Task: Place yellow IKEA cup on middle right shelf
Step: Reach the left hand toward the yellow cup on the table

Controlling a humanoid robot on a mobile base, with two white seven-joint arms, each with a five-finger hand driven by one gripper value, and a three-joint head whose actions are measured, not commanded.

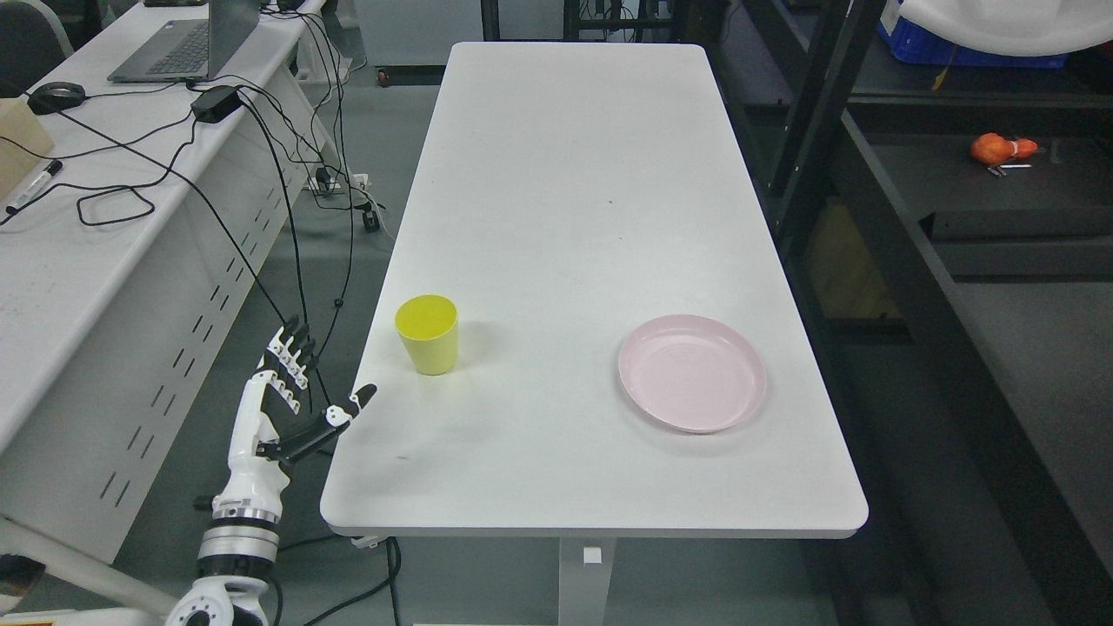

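Beside the table's left edge, the left hand (291,396) waits with fingers spread wide, holding nothing, likely ready to grab. Near it, the yellow cup (427,334) stands upright on the white table (574,200), well apart from the pink plate (692,373).

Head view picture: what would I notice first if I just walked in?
Probably the yellow cup, standing upright near the left edge of the white table. Then the pink plate to its right, and the robot's left hand, fingers spread, just off the table's left edge.
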